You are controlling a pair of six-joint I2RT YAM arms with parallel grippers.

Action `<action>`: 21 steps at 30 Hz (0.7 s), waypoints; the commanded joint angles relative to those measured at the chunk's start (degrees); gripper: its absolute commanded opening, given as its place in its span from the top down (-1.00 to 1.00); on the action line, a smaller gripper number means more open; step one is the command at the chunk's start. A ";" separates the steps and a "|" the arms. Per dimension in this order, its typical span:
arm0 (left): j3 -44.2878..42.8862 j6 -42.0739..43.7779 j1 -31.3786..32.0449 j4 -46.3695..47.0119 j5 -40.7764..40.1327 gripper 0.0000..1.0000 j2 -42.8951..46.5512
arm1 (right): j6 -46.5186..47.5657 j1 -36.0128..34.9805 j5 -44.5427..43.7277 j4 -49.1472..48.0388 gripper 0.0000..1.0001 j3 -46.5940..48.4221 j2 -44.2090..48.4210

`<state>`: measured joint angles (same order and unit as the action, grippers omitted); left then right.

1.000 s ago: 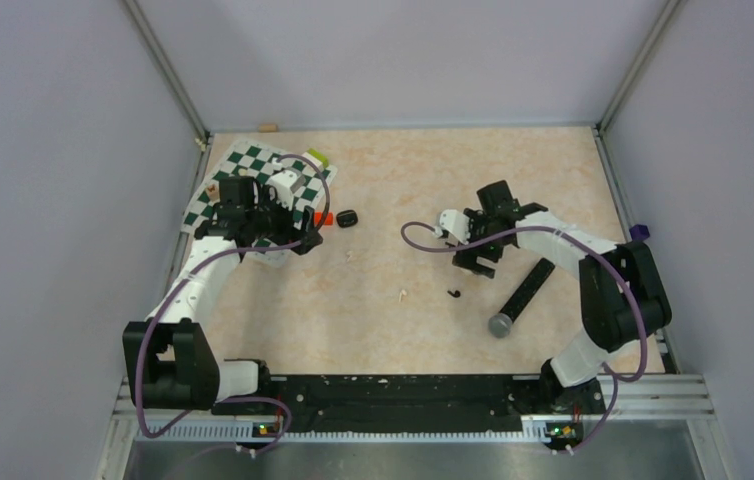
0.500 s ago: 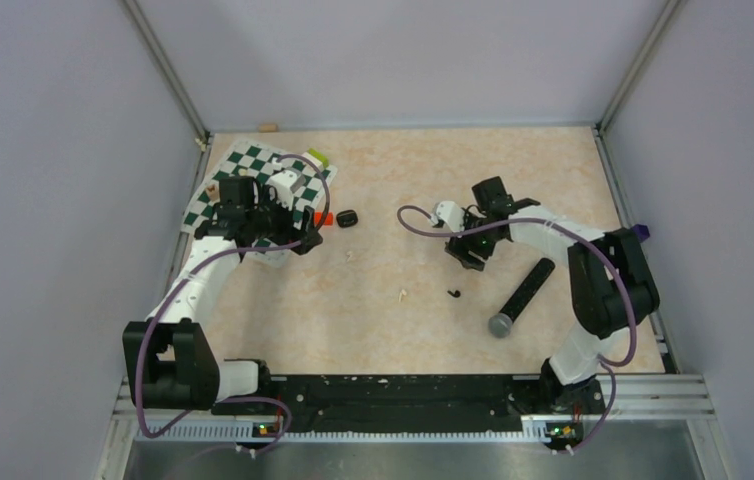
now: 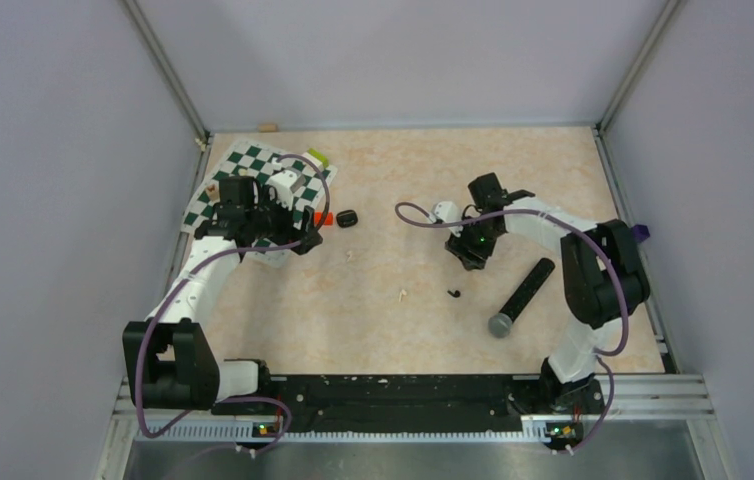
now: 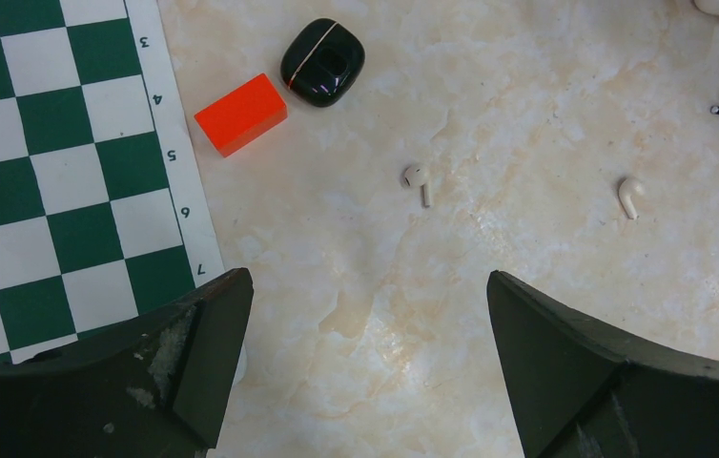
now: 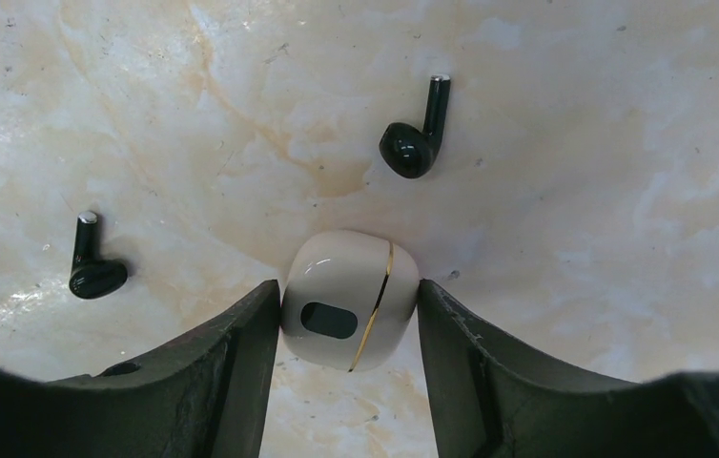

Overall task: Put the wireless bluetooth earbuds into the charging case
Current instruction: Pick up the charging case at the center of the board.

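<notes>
Marbled bench [image 4: 546,315] — right claw [image 5: 348,291] pinching cream case [image 5: 346,320], black earbuds [image 5: 411,148] nearby; left claw [image 4: 367,277] spread wide — black case [image 4: 323,62] near.

charging case [image 4: 323,62] left, earbuds [image 5: 411,143] right

the charging case lies just right of a block [image 4: 240,114] beside the mat [image 4: 51,172] in the table's [image 3: 403,170] far left corner; both earbuds lie near a second case [image 5: 346,296] right of centre, microphone [image 3: 520,297] toward the right edge.
</notes>
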<state>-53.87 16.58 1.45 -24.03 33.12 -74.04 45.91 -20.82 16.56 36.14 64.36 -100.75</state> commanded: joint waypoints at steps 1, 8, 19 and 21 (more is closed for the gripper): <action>-1.19 -0.37 0.12 1.23 0.52 -0.97 0.69 | 0.06 0.30 -0.29 3.11 -0.11 2.98 -1.86; -1.19 -0.41 0.04 1.27 0.64 -0.97 1.13 | -0.29 0.18 -1.74 2.80 -0.11 2.78 -1.86; -3.28 -3.23 1.71 2.97 0.89 -0.97 -0.11 | -1.29 -0.45 0.40 1.12 0.96 3.66 1.98; -6.08 -2.02 5.41 2.57 -1.34 -0.97 -1.85 | -2.09 -0.37 2.24 -0.28 1.00 3.53 5.04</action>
<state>-54.35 14.92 2.31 -23.90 33.15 -74.22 45.19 -20.88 14.81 38.28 65.63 -101.65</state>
